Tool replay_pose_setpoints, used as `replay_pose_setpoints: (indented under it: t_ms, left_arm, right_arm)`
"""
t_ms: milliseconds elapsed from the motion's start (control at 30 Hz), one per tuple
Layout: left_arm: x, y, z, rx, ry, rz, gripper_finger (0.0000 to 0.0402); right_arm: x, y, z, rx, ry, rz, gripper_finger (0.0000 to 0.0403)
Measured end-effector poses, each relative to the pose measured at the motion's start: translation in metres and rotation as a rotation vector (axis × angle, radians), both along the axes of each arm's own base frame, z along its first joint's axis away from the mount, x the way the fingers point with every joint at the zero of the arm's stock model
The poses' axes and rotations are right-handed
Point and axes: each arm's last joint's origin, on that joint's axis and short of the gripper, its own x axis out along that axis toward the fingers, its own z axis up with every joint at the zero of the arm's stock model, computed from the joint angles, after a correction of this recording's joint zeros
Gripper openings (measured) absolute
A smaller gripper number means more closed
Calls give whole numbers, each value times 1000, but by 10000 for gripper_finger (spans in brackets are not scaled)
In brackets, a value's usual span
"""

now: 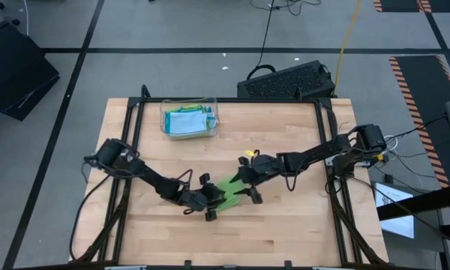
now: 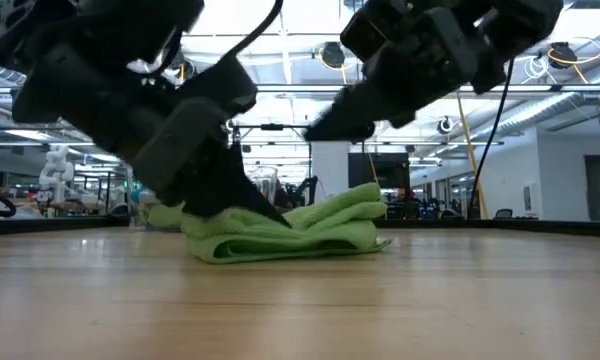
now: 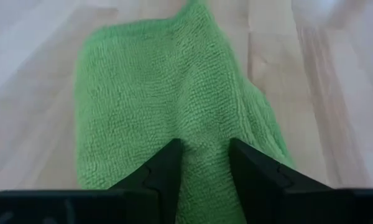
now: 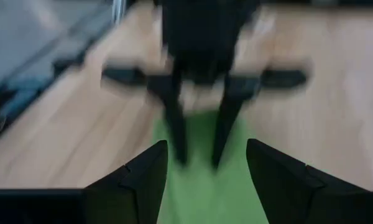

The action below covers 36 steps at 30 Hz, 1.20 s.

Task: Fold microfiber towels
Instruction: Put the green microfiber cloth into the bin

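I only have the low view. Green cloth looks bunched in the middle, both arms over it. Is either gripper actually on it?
Observer: Yes. In the left wrist view the left gripper has its dark fingers pressed down on the lime green microfiber towel, a ridge of cloth between them.
Operator: And the right one?
Observer: The right gripper is open above the towel's other end, facing the left gripper, holding nothing.
Operator: Anything else on the table?
Observer: From the high view, a clear plastic tray near the far edge holds folded light blue towels.
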Motion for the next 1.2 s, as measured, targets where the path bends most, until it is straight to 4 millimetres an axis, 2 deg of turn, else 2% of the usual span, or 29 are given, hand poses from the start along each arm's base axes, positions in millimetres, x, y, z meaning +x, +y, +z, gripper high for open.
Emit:
replay_pose_setpoints:
  t_ms: [67, 200, 533, 667, 767, 1000, 1200]
  left_arm:
    - [0, 0, -6, -2, 14, -8, 138]
    - [0, -2, -6, -10, 16, -17, 138]
    - [-10, -14, 33, 14, -51, -78, 138]
    - [-17, -19, 39, 5, -38, -77, 138]
    - [-19, -22, 41, 16, -43, -71, 138]
    - [-18, -19, 34, 21, -22, -23, 138]
    - [-17, -17, 19, 7, 29, 9, 138]
  right_arm:
    - [1, 0, -6, 24, -66, -13, 210]
    - [-3, 3, -16, 52, -146, -15, 210]
    - [-3, 14, -42, 70, -189, 16, 210]
    - [0, 15, -47, 74, -215, 18, 200]
    - [1, 15, -55, 73, -212, 18, 179]
    - [0, 15, -80, 82, -126, 6, 119]
    - [-2, 17, -102, 98, -62, -1, 89]
